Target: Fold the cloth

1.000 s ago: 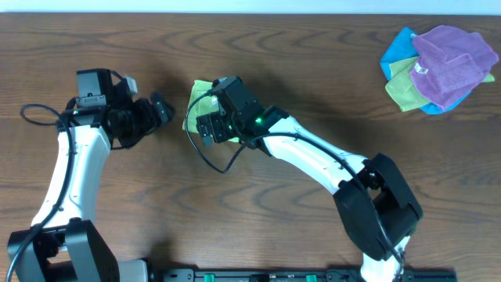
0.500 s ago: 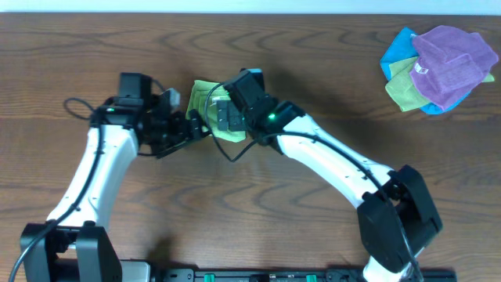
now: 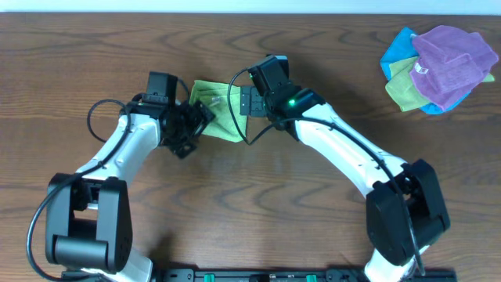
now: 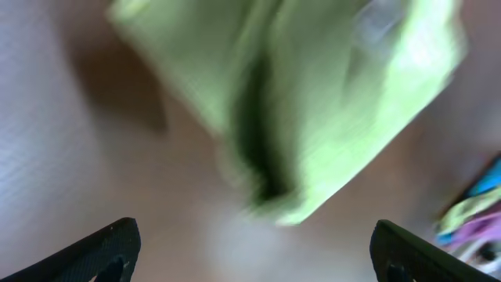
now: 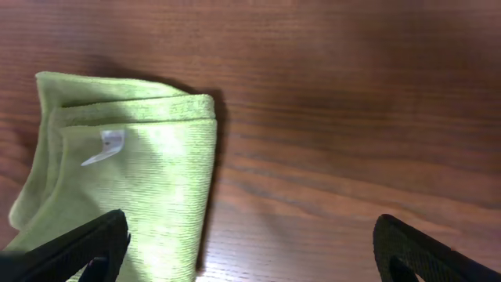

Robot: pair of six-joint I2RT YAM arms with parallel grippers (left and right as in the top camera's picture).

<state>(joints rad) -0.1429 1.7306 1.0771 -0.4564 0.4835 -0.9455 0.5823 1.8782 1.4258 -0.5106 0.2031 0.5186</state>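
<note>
The cloth is seen lying on the wooden table, folded into a small lime-green packet with layered edges, directly between the two pincers. The left pincer is held at the packet's near edge, with its jaws spread wide apart; in its own wrist view, which is heavily blurred, the green fabric is seen just ahead of and between the two dark fingertips. The right pincer is likewise held fully apart and is positioned at the opposite edge of the cloth; from its wrist camera the packet is seen ahead and to the left of the jaws, with its lower part reaching the left fingertip and bare wood lying before the right one. A small white tag is shown on the upper face of the cloth. A heap of other cloths, topped by a purple cloth, is seen well apart from both pincers, beyond the right arm.
</note>
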